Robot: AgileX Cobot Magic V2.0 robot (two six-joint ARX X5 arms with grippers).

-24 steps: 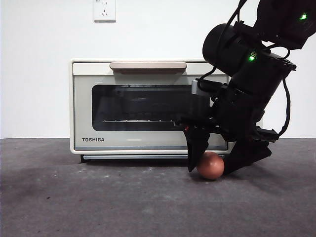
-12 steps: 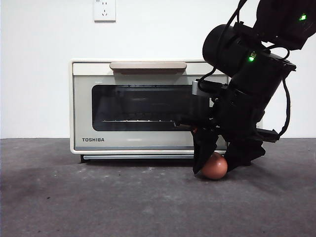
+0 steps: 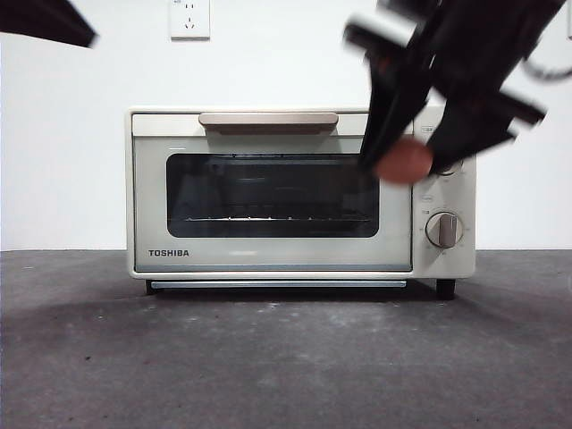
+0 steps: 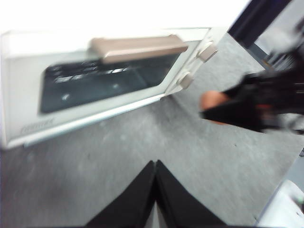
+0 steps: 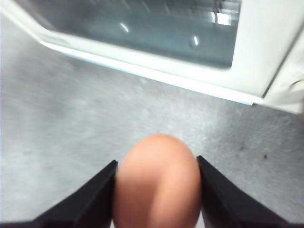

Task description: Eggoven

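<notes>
Left gripper [image 4: 155, 166]: fingers pressed together on nothing, hanging above the worktop [image 3: 268, 357] in front of the oven [image 3: 268, 197], whose door is closed. In the front view its arm shows only as a dark tip at 10 o'clock. Right gripper [image 3: 407, 161] has the egg [image 3: 404, 161] clamped between its fingers, well off the worktop, in front of the oven's knob panel at about 2 o'clock. From the egg, the door handle [image 3: 268, 119] lies toward 10 o'clock. I judge the door has to open first, and the empty left gripper is the free one for that.

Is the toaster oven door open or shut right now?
Shut. The toaster oven door sits flush against its front, handle up top, while the right gripper holds the egg.
</notes>
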